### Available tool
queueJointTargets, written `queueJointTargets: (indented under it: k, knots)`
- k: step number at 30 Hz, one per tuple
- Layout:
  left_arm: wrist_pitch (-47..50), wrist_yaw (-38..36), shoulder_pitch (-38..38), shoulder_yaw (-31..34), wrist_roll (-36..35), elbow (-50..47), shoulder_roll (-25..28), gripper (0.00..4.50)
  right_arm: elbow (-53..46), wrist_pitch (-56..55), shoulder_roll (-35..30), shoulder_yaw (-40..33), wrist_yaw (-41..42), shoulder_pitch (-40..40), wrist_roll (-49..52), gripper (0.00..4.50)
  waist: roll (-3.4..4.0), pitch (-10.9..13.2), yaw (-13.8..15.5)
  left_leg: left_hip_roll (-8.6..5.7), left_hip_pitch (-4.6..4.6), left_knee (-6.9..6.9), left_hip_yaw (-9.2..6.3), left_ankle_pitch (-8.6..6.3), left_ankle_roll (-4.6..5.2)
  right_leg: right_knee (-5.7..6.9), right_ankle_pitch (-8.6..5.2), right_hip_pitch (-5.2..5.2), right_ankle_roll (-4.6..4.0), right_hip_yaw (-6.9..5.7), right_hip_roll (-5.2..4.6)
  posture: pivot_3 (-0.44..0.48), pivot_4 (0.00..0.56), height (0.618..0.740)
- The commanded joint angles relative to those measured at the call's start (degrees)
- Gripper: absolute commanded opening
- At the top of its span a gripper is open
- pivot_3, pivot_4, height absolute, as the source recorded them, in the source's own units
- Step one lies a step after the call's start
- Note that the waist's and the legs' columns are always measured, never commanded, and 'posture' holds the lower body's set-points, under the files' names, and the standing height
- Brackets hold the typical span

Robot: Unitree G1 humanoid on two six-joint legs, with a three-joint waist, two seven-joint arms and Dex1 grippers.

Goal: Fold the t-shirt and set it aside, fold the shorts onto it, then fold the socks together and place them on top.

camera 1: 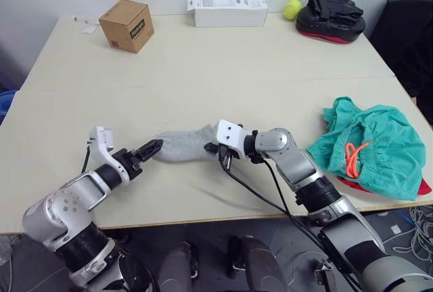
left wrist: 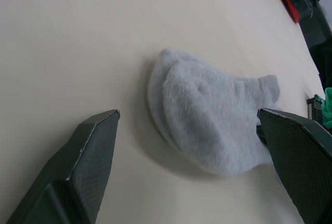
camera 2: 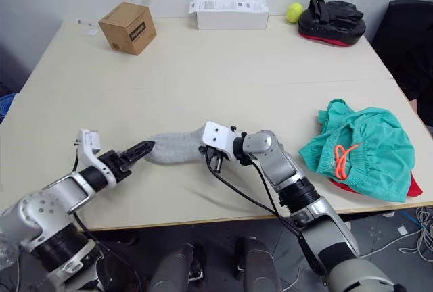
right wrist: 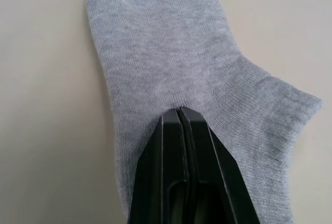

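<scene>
The light grey socks [camera 1: 181, 143] lie flat near the table's front, one on top of the other. My right gripper [right wrist: 179, 112] is shut on the socks at their cuff end, and the knit puckers at the fingertips. At the toe end my left gripper [left wrist: 189, 112] is open, one finger [left wrist: 93, 146] on each side of the socks without touching them. The teal-green shorts [camera 1: 371, 144] with an orange-red drawstring [camera 1: 352, 159] sit crumpled at the right edge. They lie on the red t-shirt [camera 1: 423, 188], of which only slivers show.
Along the far edge of the table [camera 1: 203, 76] stand a cardboard box [camera 1: 126, 25], a long white box [camera 1: 227, 11], a yellow-green ball [camera 1: 292, 9] and a black-and-red pad [camera 1: 330, 18]. A dark chair [camera 1: 409, 28] stands beyond the right side.
</scene>
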Motion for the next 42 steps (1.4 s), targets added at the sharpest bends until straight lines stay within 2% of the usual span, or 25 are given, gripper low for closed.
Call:
queueJointTargets:
  k: [1, 4, 16, 20, 27, 31, 34, 38, 42]
  knots:
    - [-1.98, 2.59, -1.55, -2.48, 0.22, 6.15, -0.67, 4.48, -2.54, 0.72, -0.26, 0.12, 0.58, 0.50, 0.22, 0.00, 0.01, 0.00, 0.09, 0.00, 0.00, 0.00, 0.00, -0.01, -0.01, 0.00, 0.00, 0.00, 0.00, 0.00, 0.00, 0.000, 0.150, 0.740]
    - [-4.95, 2.68, -1.81, -4.46, -0.28, 9.79, 0.27, 3.89, -3.44, 1.32, -0.57, -0.10, 0.42, 0.73, 0.22, 0.00, 0.02, -0.01, 0.13, 0.00, 0.00, 0.00, 0.00, -0.01, -0.01, -0.01, 0.00, 0.00, 0.00, 0.00, 0.00, 0.000, 0.150, 0.740]
    - [-7.24, 3.20, -3.12, -5.54, -5.26, 9.84, 4.74, 0.07, -3.72, 2.39, -0.67, -0.78, -0.82, 1.17, 0.51, 0.00, 0.01, 0.00, -0.10, 0.01, -0.09, -0.05, 0.00, -0.08, -0.06, -0.08, 0.00, -0.09, 0.00, -0.02, 0.00, 0.000, 0.150, 0.740]
    - [-4.05, 2.56, -6.61, -6.85, -8.03, 8.00, 6.53, 0.03, -3.47, 2.50, -0.48, -0.80, -1.23, 1.25, 0.58, 0.00, -0.02, 0.02, -0.07, 0.01, -0.10, -0.07, 0.01, -0.08, -0.06, -0.08, 0.00, -0.11, 0.00, -0.03, 0.00, 0.000, 0.150, 0.740]
    - [0.98, 1.33, -14.94, -15.42, -10.87, 6.64, 11.81, 0.03, -3.25, 2.87, 0.19, -0.51, -2.11, 1.57, 0.50, 0.00, -0.02, 0.02, -0.20, 0.01, -0.11, -0.13, 0.02, -0.10, -0.10, -0.11, 0.00, -0.12, 0.00, -0.02, 0.01, 0.000, 0.150, 0.740]
    - [1.49, 1.68, -19.01, -20.68, -11.11, 7.79, 11.34, 0.03, -3.05, 2.96, 0.39, -0.43, -2.55, 1.64, 0.45, 0.00, -0.02, 0.02, -0.22, 0.01, -0.10, -0.19, 0.03, -0.08, -0.14, -0.12, 0.00, -0.15, 0.00, -0.01, 0.02, 0.000, 0.150, 0.740]
    - [-0.18, 2.57, -20.12, -26.23, -9.62, 10.58, 9.53, 0.03, -2.99, 2.83, 0.36, -0.37, -2.83, 1.90, 0.36, 0.00, -0.02, 0.02, -0.19, 0.01, -0.10, -0.20, 0.03, -0.07, -0.15, -0.14, 0.00, -0.15, 0.00, -0.01, 0.03, 0.000, 0.150, 0.740]
    - [-5.71, 2.94, -19.38, -34.79, -5.88, 16.38, 9.69, 0.03, -3.83, 3.15, 0.20, -0.37, -3.23, 2.56, 0.29, 0.00, -0.02, 0.02, -0.20, 0.01, -0.09, -0.21, 0.05, -0.06, -0.15, -0.15, 0.00, -0.15, 0.00, 0.00, 0.04, 0.000, 0.150, 0.740]
    - [-9.69, 2.66, -19.24, -39.21, -3.48, 20.53, 10.25, 0.03, -5.43, 3.80, -0.43, -0.53, -3.59, 3.61, 0.25, 0.00, -0.02, 0.02, -0.20, 0.01, -0.09, -0.27, 0.06, -0.04, -0.16, -0.17, 0.00, -0.19, 0.00, 0.01, 0.05, 0.000, 0.150, 0.740]
